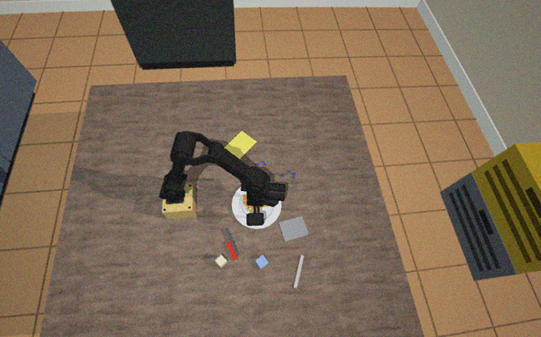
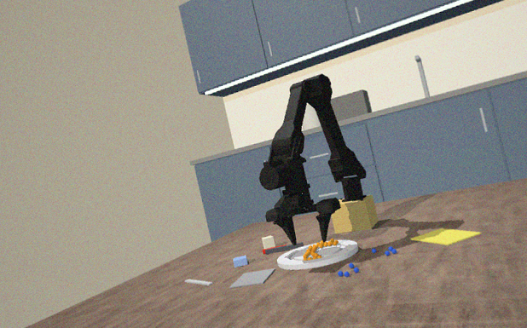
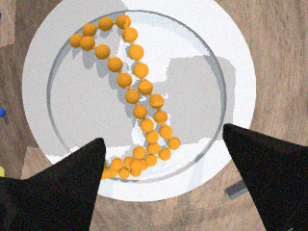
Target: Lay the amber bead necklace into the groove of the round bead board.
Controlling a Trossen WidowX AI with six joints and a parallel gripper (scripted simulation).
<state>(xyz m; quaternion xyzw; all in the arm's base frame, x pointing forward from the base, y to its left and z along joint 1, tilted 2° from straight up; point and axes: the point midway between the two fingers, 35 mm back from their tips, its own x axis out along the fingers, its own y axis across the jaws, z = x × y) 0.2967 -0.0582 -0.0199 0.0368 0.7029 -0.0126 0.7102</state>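
Note:
The amber bead necklace (image 3: pixel 141 112) (image 2: pixel 311 253) lies bunched on the round white bead board (image 3: pixel 241 91) (image 2: pixel 284 262) (image 1: pixel 240 219). In the wrist view it runs as a narrow double strand across the middle of the board, with a folded end at the upper left and a bend at the lower right. From that bend it trails left along the near edge, where the left finger hides part of it. My gripper (image 3: pixel 165 138) (image 2: pixel 310 243) is wide open and empty, low over the board. The left fingertip is close to the trailing beads.
Several blue beads (image 2: pixel 346 273) and a yellow sheet (image 2: pixel 446 236) (image 1: pixel 244 141) lie beside the board. A grey square (image 1: pixel 293 229), a red and grey stick (image 1: pixel 232 251), a cream cube (image 1: pixel 221 261), a blue block (image 1: pixel 261 261) and a pale rod (image 1: pixel 298 272) lie on its other side.

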